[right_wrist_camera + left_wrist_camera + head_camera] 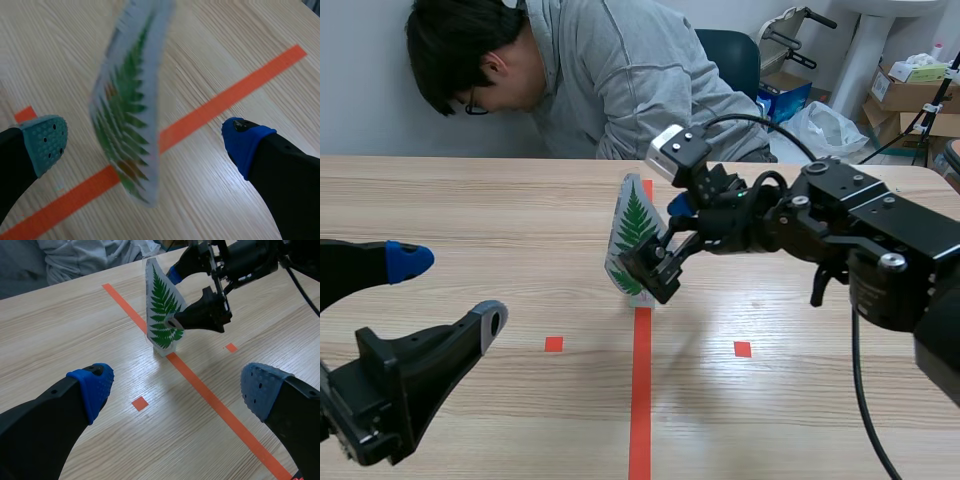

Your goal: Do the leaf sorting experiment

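Note:
A stack of white cards printed with a green fern leaf (634, 232) stands on edge on the orange tape line, leaning a little. My right gripper (665, 240) is open around it, one finger on each side. In the right wrist view the leaf cards (131, 100) are blurred and sit between the grey-green pad (46, 142) and the blue pad (245, 142) with a gap on each side. The left wrist view shows the leaf cards (162, 315) ahead with the right gripper (186, 296) around them. My left gripper (450, 290) is open and holds nothing, high above the table at the near left.
A person in a grey hoodie (620, 70) sits across the table, head bowed. An orange tape line (640, 400) runs down the middle of the table, with a small orange square (553, 344) on its left and another square (742, 349) on its right.

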`<state>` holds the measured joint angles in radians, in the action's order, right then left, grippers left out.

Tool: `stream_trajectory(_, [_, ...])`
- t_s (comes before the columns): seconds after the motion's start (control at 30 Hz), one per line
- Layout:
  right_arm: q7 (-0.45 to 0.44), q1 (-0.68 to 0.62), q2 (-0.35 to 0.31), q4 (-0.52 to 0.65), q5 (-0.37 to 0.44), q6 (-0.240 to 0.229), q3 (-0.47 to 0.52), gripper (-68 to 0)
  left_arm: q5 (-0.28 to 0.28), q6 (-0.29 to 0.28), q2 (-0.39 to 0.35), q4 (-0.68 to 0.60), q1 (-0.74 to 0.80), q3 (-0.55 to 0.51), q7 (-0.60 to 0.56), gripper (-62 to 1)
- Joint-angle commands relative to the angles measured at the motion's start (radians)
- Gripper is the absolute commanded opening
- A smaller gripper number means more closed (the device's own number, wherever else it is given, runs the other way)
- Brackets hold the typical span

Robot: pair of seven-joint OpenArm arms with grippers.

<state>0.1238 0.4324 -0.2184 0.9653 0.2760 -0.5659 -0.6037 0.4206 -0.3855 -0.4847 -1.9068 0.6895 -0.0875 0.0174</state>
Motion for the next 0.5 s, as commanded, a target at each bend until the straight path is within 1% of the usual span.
stream_trajectory(0.0, [-0.011,0.016,-0.002,0.007,0.003,0.0,-0.001,-4.2,0.006,-0.002,0.005,-0.016,0.008,-0.003,-0.016,-6.7])
stream_trajectory(0.07, [-0.011,0.013,0.003,0.006,0.003,0.0,-0.013,-5.5,0.006,-0.002,0.005,-0.016,0.008,-0.003,-0.016,-6.7])
stream_trajectory(0.3, [-0.025,0.011,0.006,0.006,0.003,0.0,-0.05,-6.6,0.006,-0.002,0.005,-0.016,0.008,-0.003,-0.016,-6.7])
stream_trajectory(0.37, [-0.026,0.011,0.006,0.006,0.003,0.0,-0.056,-11.7,0.006,-0.002,0.005,-0.016,0.008,-0.003,-0.016,-6.7])
stream_trajectory(0.47, [-0.026,0.011,0.006,0.006,0.003,0.0,-0.058,-23.6,0.006,-0.002,0.005,-0.016,0.008,-0.003,-0.016,-6.7])
